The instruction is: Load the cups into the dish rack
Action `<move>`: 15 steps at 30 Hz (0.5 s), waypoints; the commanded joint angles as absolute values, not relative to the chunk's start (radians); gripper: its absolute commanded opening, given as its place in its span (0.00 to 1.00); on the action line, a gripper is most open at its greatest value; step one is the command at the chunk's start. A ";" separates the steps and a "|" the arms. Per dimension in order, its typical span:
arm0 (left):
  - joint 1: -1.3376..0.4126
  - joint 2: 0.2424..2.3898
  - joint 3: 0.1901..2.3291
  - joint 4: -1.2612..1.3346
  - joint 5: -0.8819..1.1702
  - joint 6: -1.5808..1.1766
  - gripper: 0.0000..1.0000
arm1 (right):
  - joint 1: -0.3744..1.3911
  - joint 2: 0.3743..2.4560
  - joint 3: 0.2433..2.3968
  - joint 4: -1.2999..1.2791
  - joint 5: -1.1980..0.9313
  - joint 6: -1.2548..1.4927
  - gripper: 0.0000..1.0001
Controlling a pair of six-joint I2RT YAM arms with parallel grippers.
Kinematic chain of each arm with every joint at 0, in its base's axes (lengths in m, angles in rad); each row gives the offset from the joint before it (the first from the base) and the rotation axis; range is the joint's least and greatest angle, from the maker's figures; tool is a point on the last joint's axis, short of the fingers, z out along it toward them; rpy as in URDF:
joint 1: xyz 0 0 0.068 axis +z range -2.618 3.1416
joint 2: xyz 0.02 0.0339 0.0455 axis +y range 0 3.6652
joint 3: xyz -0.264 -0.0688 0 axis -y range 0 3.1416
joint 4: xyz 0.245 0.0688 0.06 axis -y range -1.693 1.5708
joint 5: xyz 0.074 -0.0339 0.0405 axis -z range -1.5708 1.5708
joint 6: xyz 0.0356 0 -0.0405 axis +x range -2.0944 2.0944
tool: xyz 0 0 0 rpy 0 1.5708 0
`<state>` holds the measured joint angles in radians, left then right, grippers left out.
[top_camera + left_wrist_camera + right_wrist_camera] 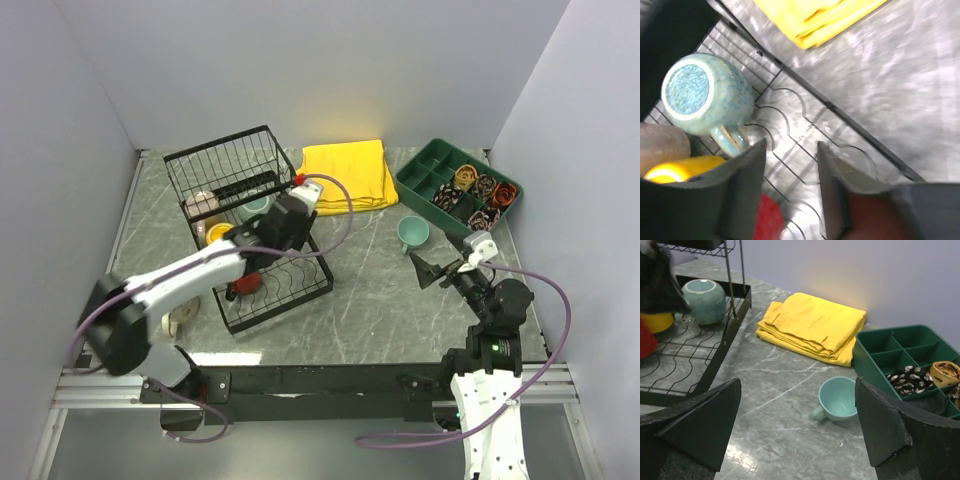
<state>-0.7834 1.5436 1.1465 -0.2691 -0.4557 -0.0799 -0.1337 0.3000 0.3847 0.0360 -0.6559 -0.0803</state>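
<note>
Two claws of mine are reaching out over the grey marbled table (380, 300) between pale walls, my left claw (791, 145) hovering with jaws parted above the dish rack (230, 165) near the table's left edge, just beside an upturned teal cup (705, 97), my right claw (797, 385) gaping wide toward another teal cup (412, 232) near the far right corner.

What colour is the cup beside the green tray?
The cup is pale teal; right wrist view shows it best.

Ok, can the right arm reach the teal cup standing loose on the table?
Likely yes: the teal cup sits in the open ahead of the right tool, jaws wide, nothing between.
</note>
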 commanded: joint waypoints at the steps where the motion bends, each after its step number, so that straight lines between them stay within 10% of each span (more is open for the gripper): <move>1: -0.799 1.292 1.063 -0.264 -0.368 -0.184 0.58 | -0.144 0.299 0.391 0.032 -0.715 -0.118 1.00; 15: -0.669 0.649 0.773 -0.405 -0.376 -0.500 0.95 | -0.161 0.333 0.393 0.011 -0.781 -0.138 1.00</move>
<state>-0.7345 0.7277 0.8047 -0.3363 -0.3889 -0.3870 -0.1497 0.3172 0.3847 0.0097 -0.7551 -0.1287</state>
